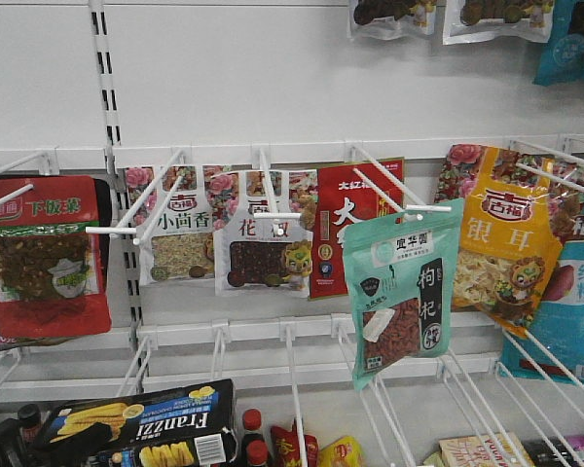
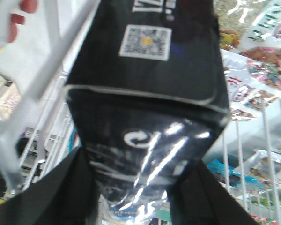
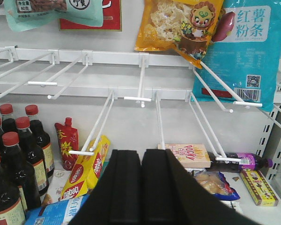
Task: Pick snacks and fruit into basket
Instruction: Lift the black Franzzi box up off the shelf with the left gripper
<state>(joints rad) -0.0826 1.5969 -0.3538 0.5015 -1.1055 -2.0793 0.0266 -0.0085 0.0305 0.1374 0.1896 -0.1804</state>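
Two tools: left tool clamps glossy black Franzzi box; right tool pressed together.

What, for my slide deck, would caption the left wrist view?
Left gripper clamps black Franzzi box, QR code showing, beside a white shelf hook.

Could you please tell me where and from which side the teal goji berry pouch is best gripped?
Probably its lower edge, pinched across the flat faces from the front and below. The teal pouch hangs tilted from a peg at its top, so the thin bottom hangs free.
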